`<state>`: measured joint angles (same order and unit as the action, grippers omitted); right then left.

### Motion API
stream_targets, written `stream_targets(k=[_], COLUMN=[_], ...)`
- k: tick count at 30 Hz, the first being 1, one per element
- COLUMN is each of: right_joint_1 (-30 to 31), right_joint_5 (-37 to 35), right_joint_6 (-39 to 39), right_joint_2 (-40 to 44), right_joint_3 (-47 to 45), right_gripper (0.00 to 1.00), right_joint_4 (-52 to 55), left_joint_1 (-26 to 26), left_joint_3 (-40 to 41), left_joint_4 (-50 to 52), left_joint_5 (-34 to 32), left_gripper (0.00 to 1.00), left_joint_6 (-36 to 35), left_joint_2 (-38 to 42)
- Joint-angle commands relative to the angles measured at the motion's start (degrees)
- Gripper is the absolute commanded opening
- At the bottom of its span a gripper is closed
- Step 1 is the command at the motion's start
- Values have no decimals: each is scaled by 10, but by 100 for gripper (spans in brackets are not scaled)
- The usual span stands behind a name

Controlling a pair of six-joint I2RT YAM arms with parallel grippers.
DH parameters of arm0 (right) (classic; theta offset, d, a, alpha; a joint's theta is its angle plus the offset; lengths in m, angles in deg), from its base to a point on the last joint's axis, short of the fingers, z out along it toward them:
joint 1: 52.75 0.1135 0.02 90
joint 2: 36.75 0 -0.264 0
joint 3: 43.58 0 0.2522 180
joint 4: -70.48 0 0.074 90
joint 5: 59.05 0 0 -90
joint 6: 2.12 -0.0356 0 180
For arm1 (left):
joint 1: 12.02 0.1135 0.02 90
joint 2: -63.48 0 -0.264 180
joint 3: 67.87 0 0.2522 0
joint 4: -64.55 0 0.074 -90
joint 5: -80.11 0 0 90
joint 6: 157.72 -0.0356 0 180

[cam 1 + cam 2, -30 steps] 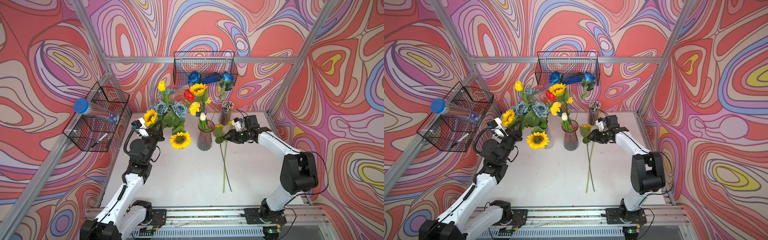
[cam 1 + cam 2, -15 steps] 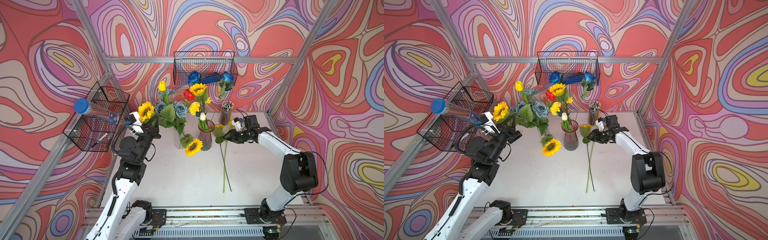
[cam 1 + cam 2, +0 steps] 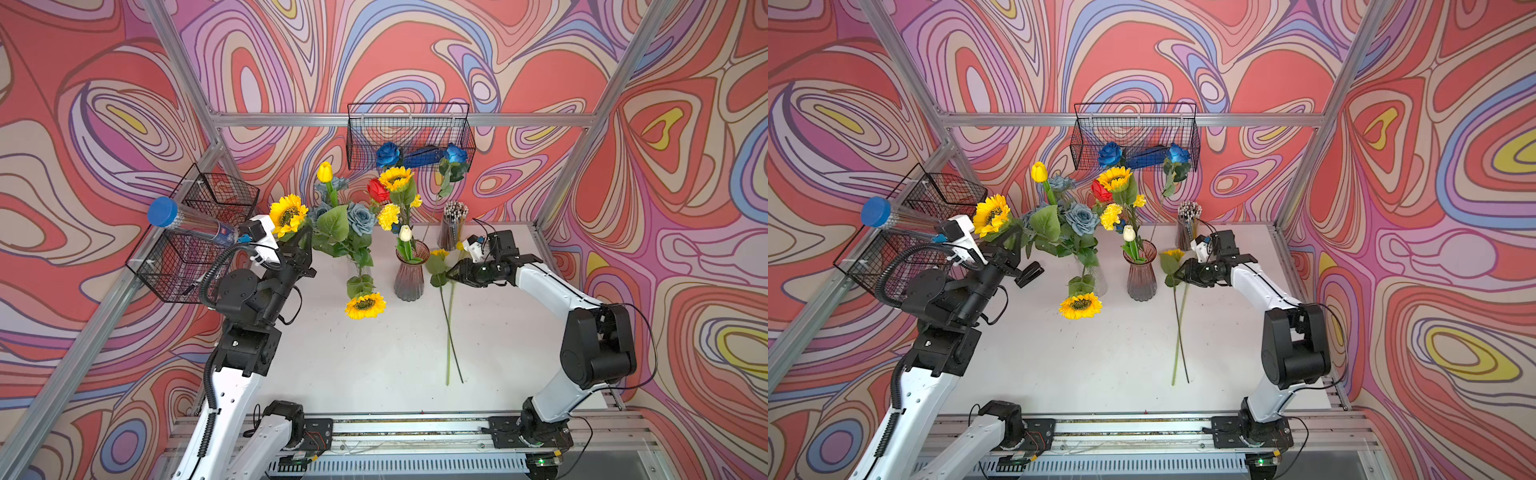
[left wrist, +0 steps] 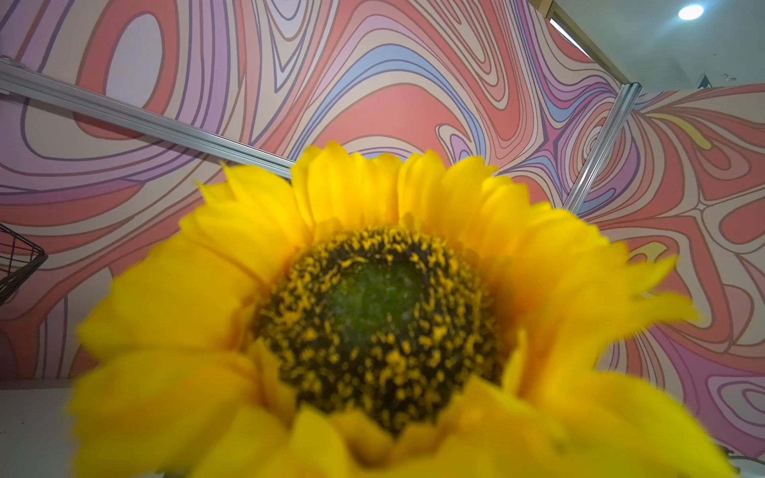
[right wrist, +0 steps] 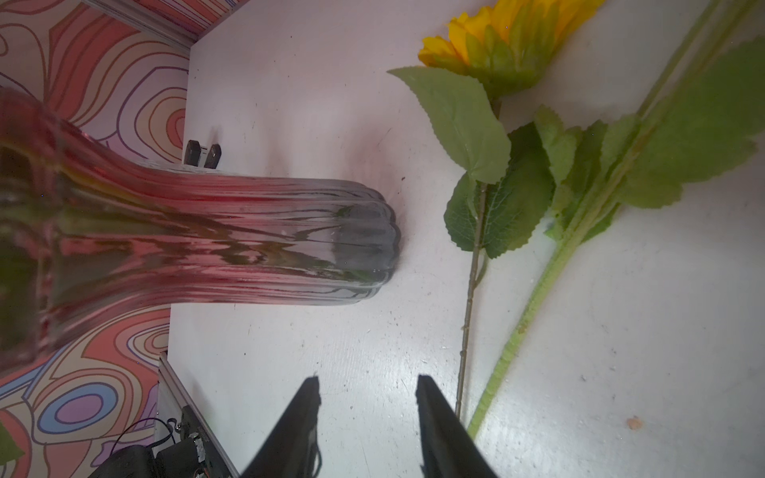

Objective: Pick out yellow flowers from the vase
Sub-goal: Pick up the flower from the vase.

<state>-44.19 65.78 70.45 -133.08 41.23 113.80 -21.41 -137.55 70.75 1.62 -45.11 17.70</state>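
Lighting bright and even, soft shadows on white table (image 3: 374,365); top views sharp; wrist-view sunflower (image 4: 372,314) blurred at petal edges, vase (image 5: 186,231) smeared close-up; ceiling lamp (image 4: 690,11) probably the source.

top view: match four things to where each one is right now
Things:
A white tulip
B blue rose
C capped tube
D loose stems

Places:
1 lying on the table
2 side basket
3 pink vase
4 back basket

Pairs: A-3, B-4, C-2, D-1
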Motion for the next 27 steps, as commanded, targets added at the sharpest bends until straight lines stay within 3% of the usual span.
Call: stream_targets(k=[1,19,21,27], right_joint_1=[-1,-1,-1,0], right_joint_5=[7,8,8,6], right_joint_6=[6,10,16,24], right_joint_2=[6,14,25,131], right_joint_3=[-2,0,1,-35], right_gripper=[42,41,41,39], right_joint_4=[-4,1,-1,-80], left_joint_1=[0,-1,-1,-1], left_joint_3=[-16,-110,-127,-239], left_joint_4=[19,64,74,185], left_joint_5=[0,59,85,247], left_gripper=[4,3,3,3], left_joint_6=[-20,-28,-22,-31], left_joint_2=[4,-1,-5,-55])
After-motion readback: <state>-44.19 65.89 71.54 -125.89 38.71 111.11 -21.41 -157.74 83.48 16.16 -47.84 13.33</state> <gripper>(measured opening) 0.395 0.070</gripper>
